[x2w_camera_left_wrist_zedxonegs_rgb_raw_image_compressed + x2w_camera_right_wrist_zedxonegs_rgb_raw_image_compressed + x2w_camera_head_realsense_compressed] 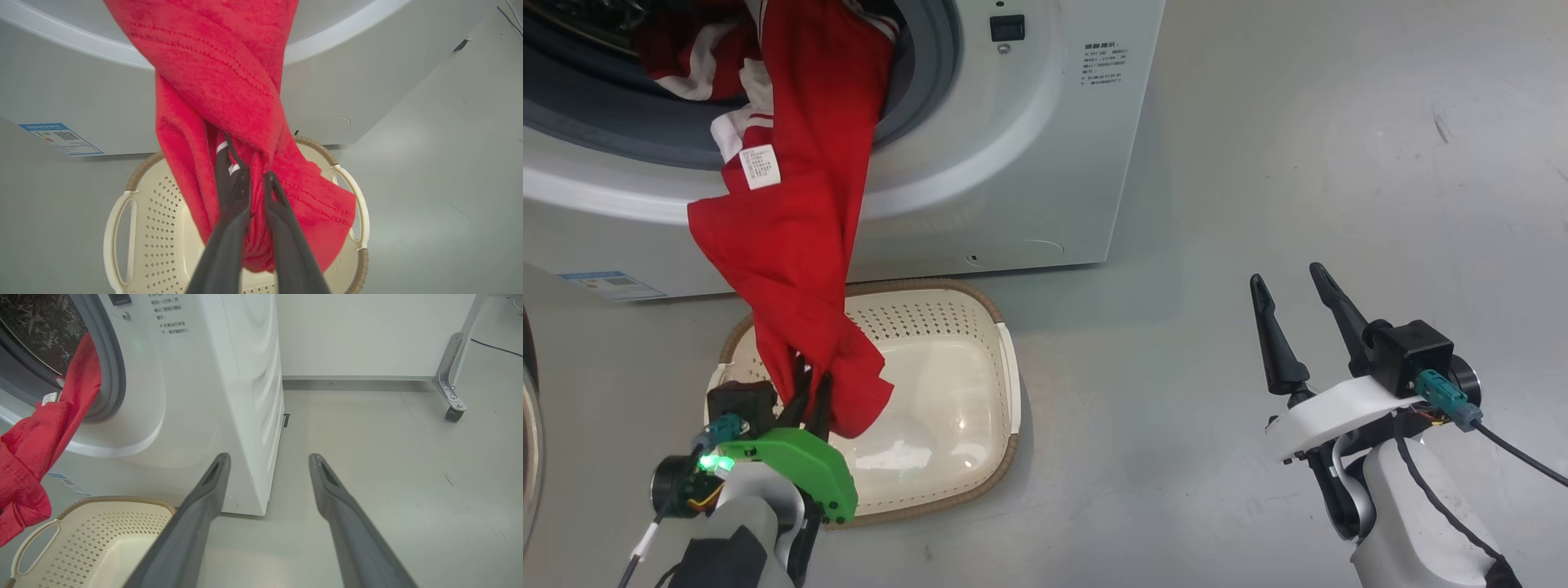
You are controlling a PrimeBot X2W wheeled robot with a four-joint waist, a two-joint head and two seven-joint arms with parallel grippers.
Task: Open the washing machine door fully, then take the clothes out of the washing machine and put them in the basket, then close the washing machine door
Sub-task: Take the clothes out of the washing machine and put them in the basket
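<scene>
Item, near left: left gripper [809, 384], fingers pressed nearly together and pinching a fold of the clothes [800, 204] close to the lower hem; it hangs over the left half of the basket. Item, near right: right gripper [1289, 274], fingers spread wide, holding and touching nothing, well apart from garment and basket, over bare floor. Item, middle: the basket [977, 296], on the floor just in front of the washing machine, directly beneath the pinched fabric; its inside shows nothing else. Item, middle to far: the red garment, long axis running steeply from the gripper up and away to the drum mouth, a twisted band draped over the lower lip of the opening, its upper end with white trim inside the drum. Item, far: the washing machine [1029, 147], opening uncovered. Judgement: the left arm is the nearer and the one engaged. The garment's free weight lies far and above the gripper, so the coming move probably calls for drawing nearward and down until the upper end clears the lip, then release over the basket.
</scene>
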